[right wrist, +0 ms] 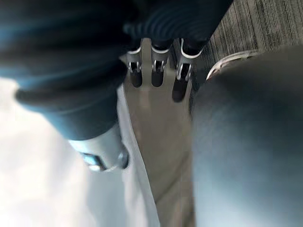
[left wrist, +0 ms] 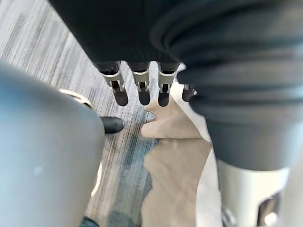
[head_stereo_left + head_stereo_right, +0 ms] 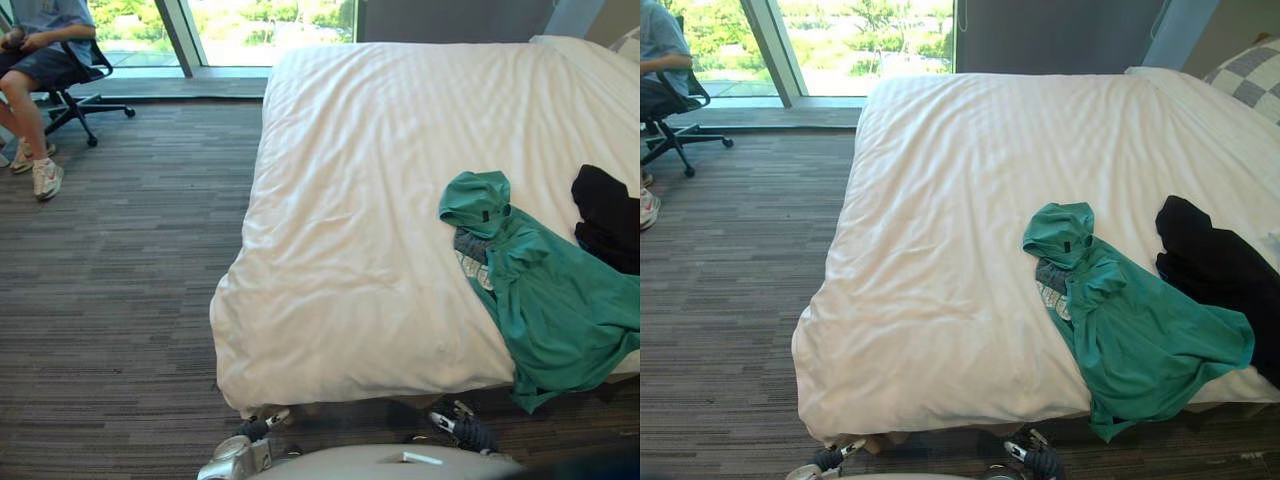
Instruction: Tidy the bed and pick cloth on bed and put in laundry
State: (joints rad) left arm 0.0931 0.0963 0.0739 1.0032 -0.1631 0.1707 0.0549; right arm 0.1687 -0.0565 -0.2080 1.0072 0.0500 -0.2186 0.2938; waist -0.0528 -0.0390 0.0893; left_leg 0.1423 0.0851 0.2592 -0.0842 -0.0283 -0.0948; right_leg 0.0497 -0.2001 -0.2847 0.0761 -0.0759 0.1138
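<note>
A green hooded top (image 3: 545, 295) lies on the near right corner of the bed's white duvet (image 3: 380, 200), its hem hanging over the foot edge. Beside it to the right lies a black garment (image 3: 1215, 265). My left hand (image 2: 138, 87) hangs low by my side above the carpet, in front of the bed's foot, fingers straight and holding nothing. My right hand (image 1: 158, 71) hangs the same way on the other side, fingers relaxed and empty. Both hands also peek in at the bottom of the left eye view, left hand (image 3: 252, 432) and right hand (image 3: 462, 428).
A checkered pillow (image 3: 1248, 75) rests at the bed's head, far right. A person (image 3: 40, 60) sits on a wheeled office chair (image 3: 80, 100) at the far left by the window. Grey striped carpet (image 3: 110, 290) stretches along the bed's left side.
</note>
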